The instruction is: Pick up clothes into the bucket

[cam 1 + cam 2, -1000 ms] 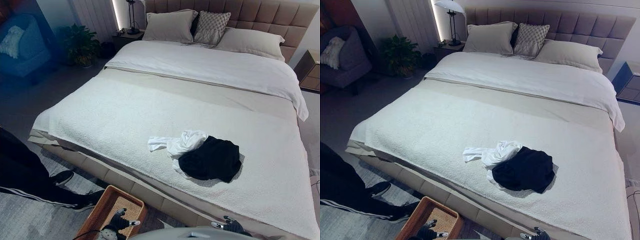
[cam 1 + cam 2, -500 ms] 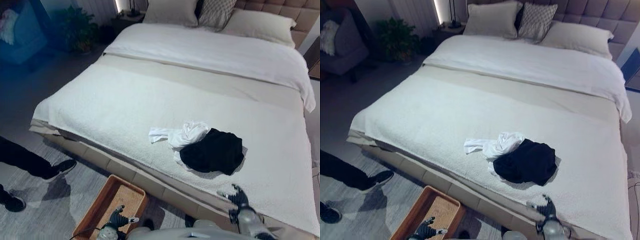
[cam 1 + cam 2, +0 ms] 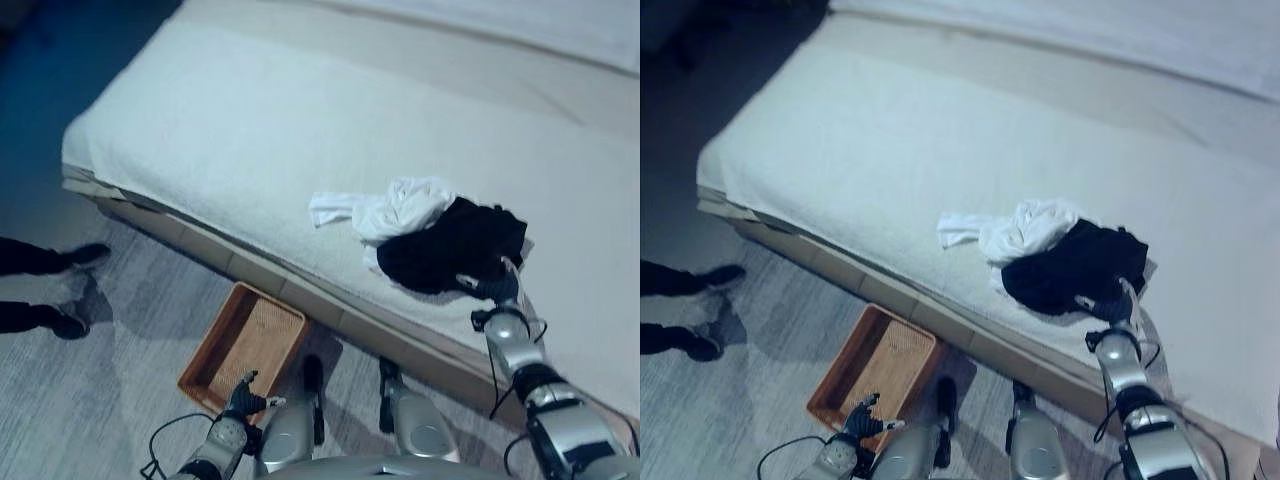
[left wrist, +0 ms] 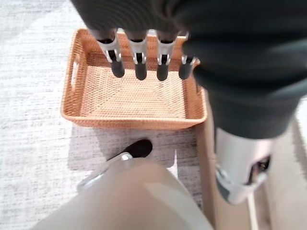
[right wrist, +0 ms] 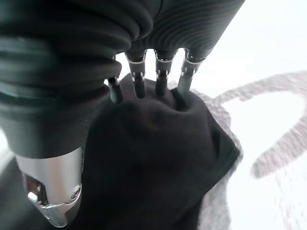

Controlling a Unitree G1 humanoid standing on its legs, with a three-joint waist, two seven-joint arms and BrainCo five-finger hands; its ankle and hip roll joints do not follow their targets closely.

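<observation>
A black garment (image 3: 452,243) lies crumpled near the bed's front edge, with a white garment (image 3: 392,204) touching its left side. My right hand (image 3: 498,291) is at the black garment's near right edge. Its straight fingers (image 5: 162,79) press their tips into the black cloth (image 5: 153,153), so it is open. A shallow woven basket (image 3: 243,345) stands empty on the floor beside the bed. My left hand (image 3: 243,398) hovers at its near rim with its fingers (image 4: 139,60) straight and apart from the basket (image 4: 129,120).
The wide bed (image 3: 250,130) under a pale textured cover fills the upper part of the view. Its base (image 3: 300,300) runs just behind the basket. A person's legs and dark shoes (image 3: 62,322) are on the grey carpet at the far left.
The camera has tilted down and come closer to the bed. My right hand has reached forward from the bed's edge onto the black garment. The person's legs have stepped left.
</observation>
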